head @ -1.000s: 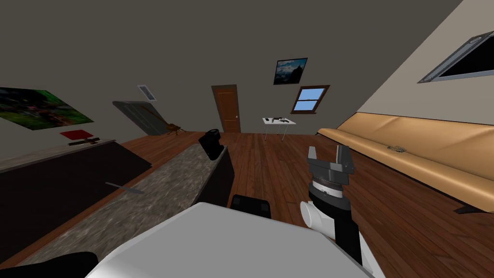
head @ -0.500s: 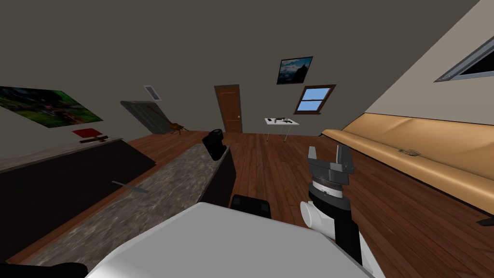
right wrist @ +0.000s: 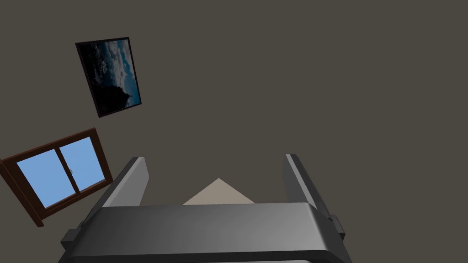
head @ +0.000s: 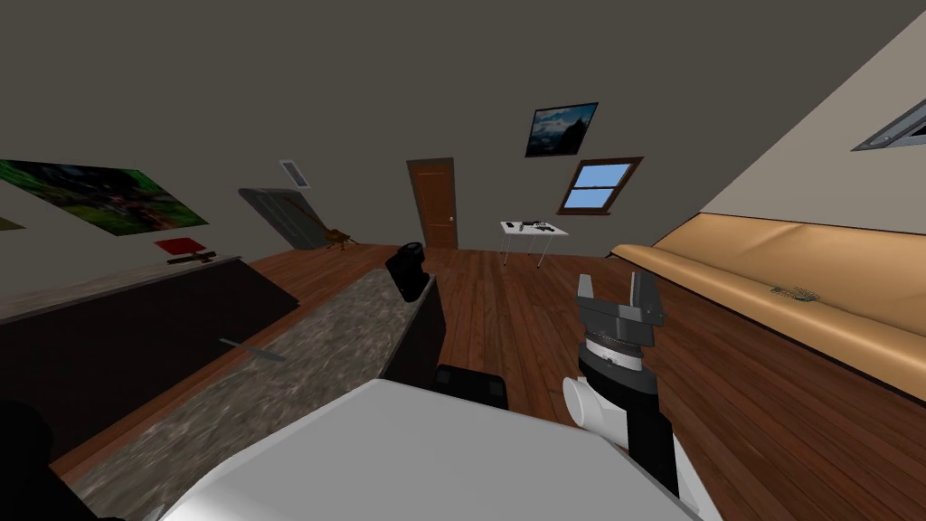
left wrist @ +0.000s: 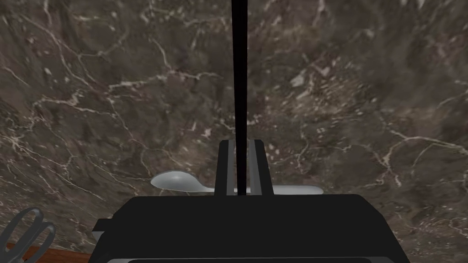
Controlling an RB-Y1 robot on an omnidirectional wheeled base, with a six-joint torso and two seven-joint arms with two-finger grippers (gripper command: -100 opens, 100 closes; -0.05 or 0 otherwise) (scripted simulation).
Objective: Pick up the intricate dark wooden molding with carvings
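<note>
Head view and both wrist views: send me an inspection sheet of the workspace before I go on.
Surface: dark marbled counter.
Job's things: molding not identified for sure; a dark piece beside a red thing may be it.
Clutter: spoon and scissors on the counter; black box at its end; grey blade.
Grippers: left tool closed on a long thin dark strip, over the counter by the spoon; right tool open, raised, empty.
Cables: nothing seen.
Surroundings: wood floor, sofa, white table, door.
</note>
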